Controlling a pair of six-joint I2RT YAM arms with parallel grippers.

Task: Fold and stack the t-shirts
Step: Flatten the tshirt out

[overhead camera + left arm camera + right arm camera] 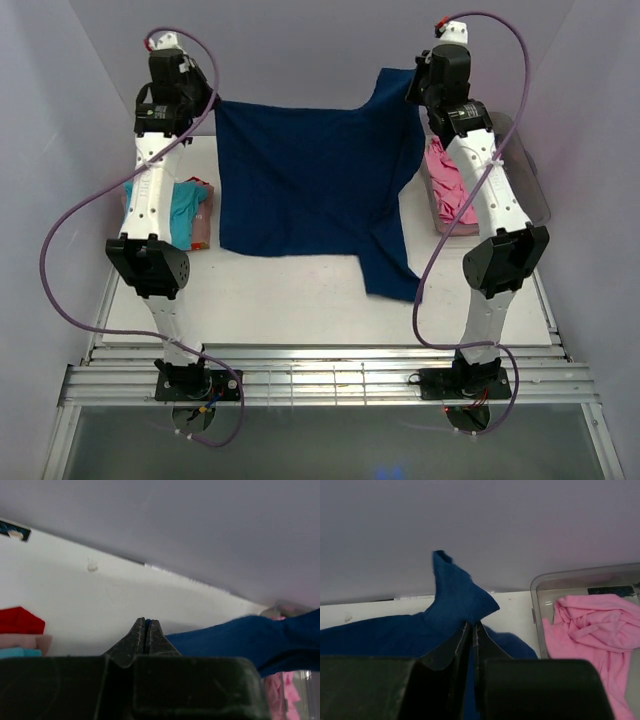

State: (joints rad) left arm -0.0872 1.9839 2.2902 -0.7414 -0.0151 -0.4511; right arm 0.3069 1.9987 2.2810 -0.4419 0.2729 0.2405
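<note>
The navy blue t-shirt (310, 180) hangs stretched between my two grippers at the far side of the table, its lower part draped on the tabletop. My left gripper (212, 103) is shut on its far left corner; in the left wrist view (146, 621) a sliver of blue shows between the jaws. My right gripper (412, 92) is shut on the far right edge, and the cloth bunches up above the jaws in the right wrist view (473, 626). A folded turquoise t-shirt (186, 206) lies at the left. A crumpled pink t-shirt (448, 182) lies in the tub (580, 577).
The clear plastic tub (524, 180) stands at the right edge of the table, partly under my right arm. Reddish and pale folded cloth (20, 627) lies stacked with the turquoise shirt at the left. Walls close in at the back and both sides.
</note>
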